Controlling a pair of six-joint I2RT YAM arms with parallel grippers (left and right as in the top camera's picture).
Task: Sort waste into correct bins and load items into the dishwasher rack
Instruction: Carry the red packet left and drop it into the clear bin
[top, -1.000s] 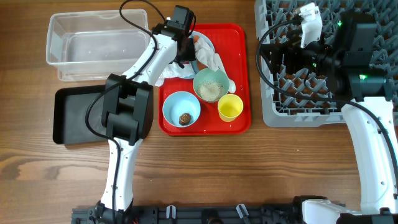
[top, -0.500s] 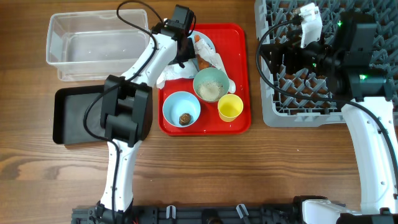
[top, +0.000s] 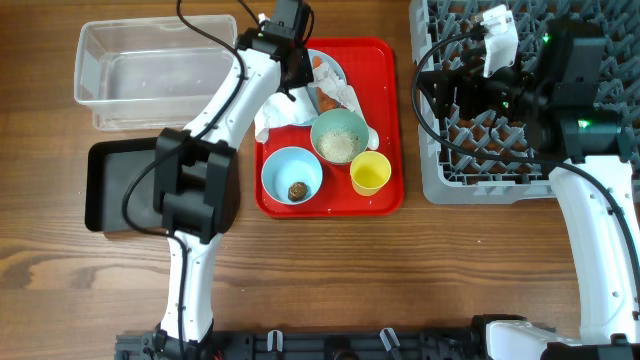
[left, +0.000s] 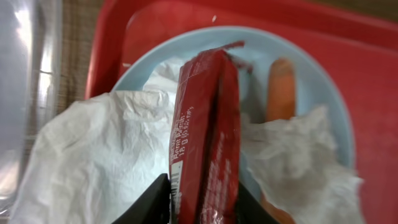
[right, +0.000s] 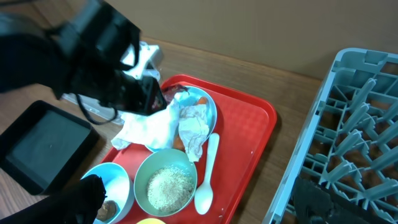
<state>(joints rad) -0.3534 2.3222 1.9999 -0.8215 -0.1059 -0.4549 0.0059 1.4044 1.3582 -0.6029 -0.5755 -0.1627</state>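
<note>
Left claw (left: 202, 200) clamped on red wrapper (left: 205, 124), lifted higher above light blue plate (left: 326, 93) than a second ago, carrot piece (left: 280, 87) and napkins (left: 93, 149) lying on plate, right claw (right: 202, 196) unmoved, spread wide, empty, by dishwasher rack (right: 348, 124)

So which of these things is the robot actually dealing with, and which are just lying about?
Part of the job: red wrapper, napkins, carrot piece, rice, brown lump; blue plate, blue bowl, green bowl, yellow cup, spoon; clear tub, black tray, grey rack.

Just there: red serving tray, wooden table.
</note>
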